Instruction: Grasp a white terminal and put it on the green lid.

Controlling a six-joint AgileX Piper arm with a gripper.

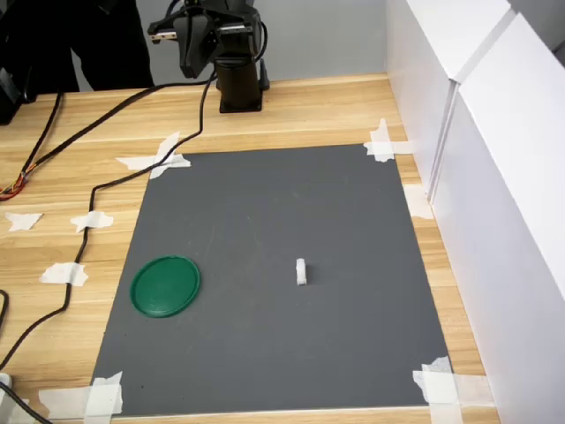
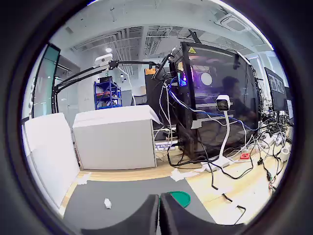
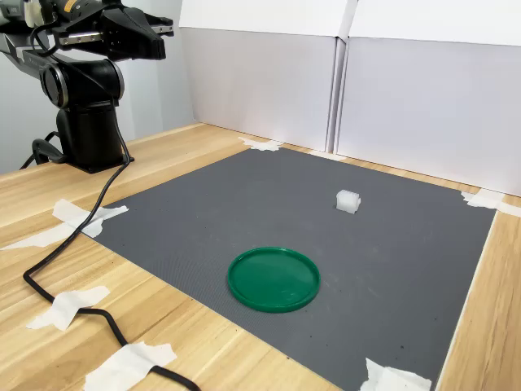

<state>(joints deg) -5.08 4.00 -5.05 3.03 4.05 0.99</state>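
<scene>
a big grey mat (image 1: 291, 230) lies taped on the wooden table (image 1: 309, 110), with white walls (image 3: 423, 90) along two of its sides. the black robot arm (image 1: 234, 53) stands folded up at the table's far end in the first exterior view, high above the wood. its gripper (image 2: 159, 215) has both fingers pressed together with nothing in between. the green lid (image 1: 165, 285) lies flat on the mat, close to the first exterior view's left edge of it. the white terminal (image 1: 301, 272) sits on the mat well apart from the lid, more in the middle.
</scene>
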